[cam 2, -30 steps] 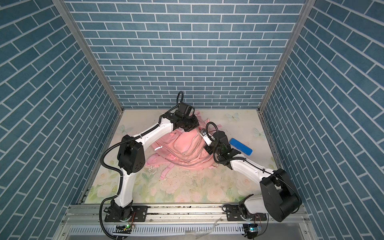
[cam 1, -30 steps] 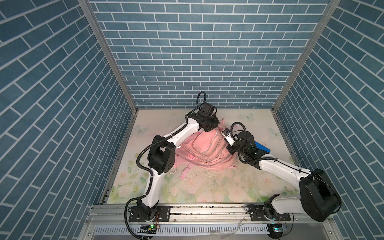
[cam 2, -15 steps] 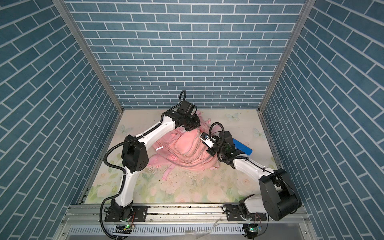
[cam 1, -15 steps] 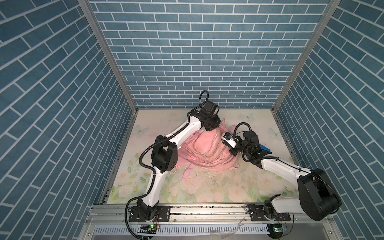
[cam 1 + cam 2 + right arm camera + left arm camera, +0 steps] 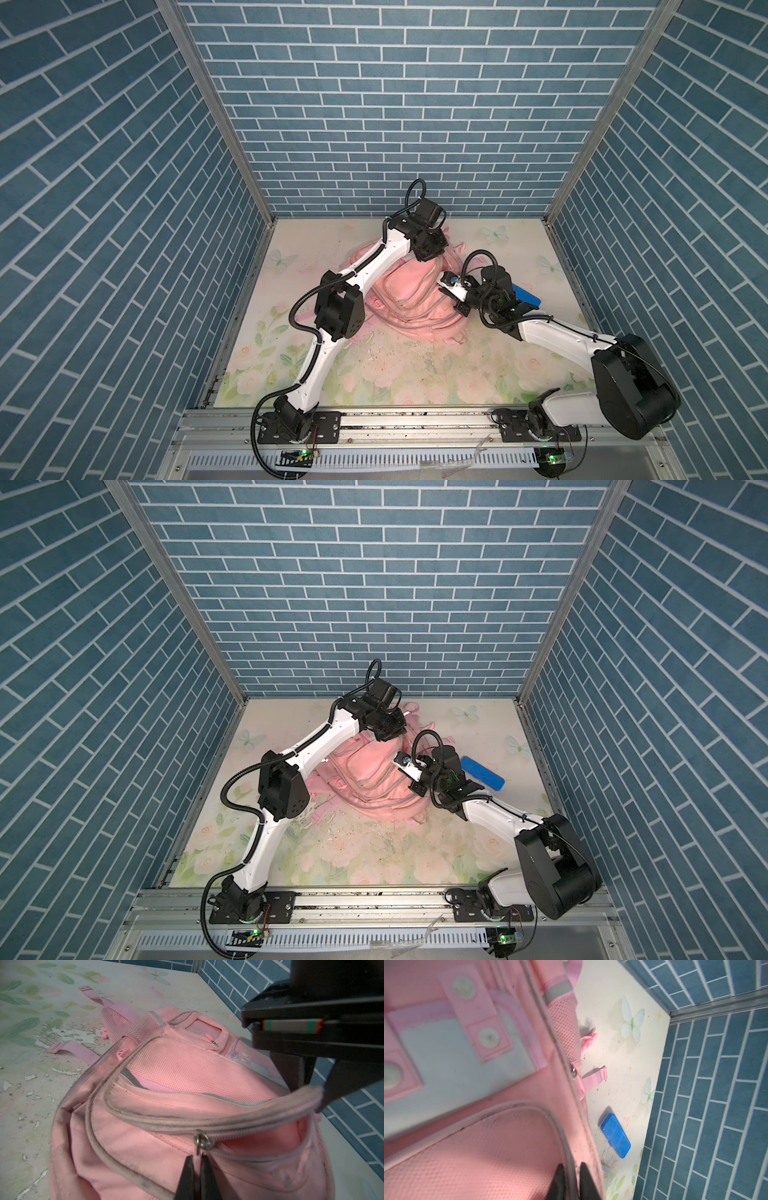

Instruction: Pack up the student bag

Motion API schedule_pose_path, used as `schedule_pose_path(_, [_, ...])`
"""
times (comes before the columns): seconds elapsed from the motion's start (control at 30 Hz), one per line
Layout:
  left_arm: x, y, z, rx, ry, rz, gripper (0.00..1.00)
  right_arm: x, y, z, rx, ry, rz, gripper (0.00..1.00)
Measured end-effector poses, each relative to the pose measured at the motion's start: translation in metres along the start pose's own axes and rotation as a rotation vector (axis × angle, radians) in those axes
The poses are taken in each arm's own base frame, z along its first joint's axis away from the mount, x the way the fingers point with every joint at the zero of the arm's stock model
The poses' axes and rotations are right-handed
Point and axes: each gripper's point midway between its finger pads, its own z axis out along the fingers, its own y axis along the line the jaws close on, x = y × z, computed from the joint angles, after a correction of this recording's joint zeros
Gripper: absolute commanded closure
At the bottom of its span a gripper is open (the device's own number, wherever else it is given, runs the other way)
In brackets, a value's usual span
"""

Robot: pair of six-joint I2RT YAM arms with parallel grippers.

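Right claw [image 5: 196, 1169] is clenched on the zip pull [image 5: 202, 1142]. Left claw [image 5: 572, 1166] straddles the pocket rim [image 5: 560, 1134]; I cannot tell if it grips. I judge the student bag [image 5: 409, 286], slumped on the flowered table [image 5: 415, 374], light and floppy: hold piping, not cloth.

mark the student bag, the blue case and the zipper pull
student bag [image 5: 409, 291]: in a top view, front panel
blue case [image 5: 615, 1135]: left wrist view, middle of its top face
zipper pull [image 5: 203, 1142]: right wrist view, its metal ring

No text, brand, label or number can be read on the student bag [image 5: 166, 1076] or elsewhere.
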Motion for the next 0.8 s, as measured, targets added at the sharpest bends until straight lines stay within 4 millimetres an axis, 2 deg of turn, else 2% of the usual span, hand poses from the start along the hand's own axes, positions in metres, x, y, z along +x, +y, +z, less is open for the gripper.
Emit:
schedule_pose_path(0.13, [-0.015,-0.004,-0.014,-0.018,-0.072,0.196,0.53,0.007,0.015,-0.001,-0.052,-0.015,0.034,1.0])
schedule_pose_path(0.27, [-0.011,0.003,-0.036,-0.095,-0.098,0.391,0.49,0.009,0.017,-0.004,-0.049,-0.031,0.054,1.0])
schedule_pose_path(0.37, [0.001,-0.002,-0.052,-0.123,-0.092,0.51,0.48,0.004,0.015,-0.007,-0.032,-0.05,0.049,1.0])
schedule_pose_path(0.47, [0.021,-0.009,-0.059,-0.14,-0.059,0.616,0.48,0.003,0.015,-0.011,-0.022,-0.066,0.042,1.0])
schedule_pose_path(0.6, [0.053,-0.016,-0.057,-0.154,0.003,0.728,0.35,0.004,0.018,-0.015,-0.013,-0.081,0.033,1.0])
schedule_pose_path(0.7, [0.073,-0.017,-0.053,-0.157,0.052,0.778,0.34,0.005,0.019,-0.017,-0.006,-0.091,0.025,1.0])
schedule_pose_path(0.8, [0.081,-0.012,-0.049,-0.17,0.087,0.8,0.33,0.004,0.02,-0.019,0.002,-0.097,0.016,1.0])
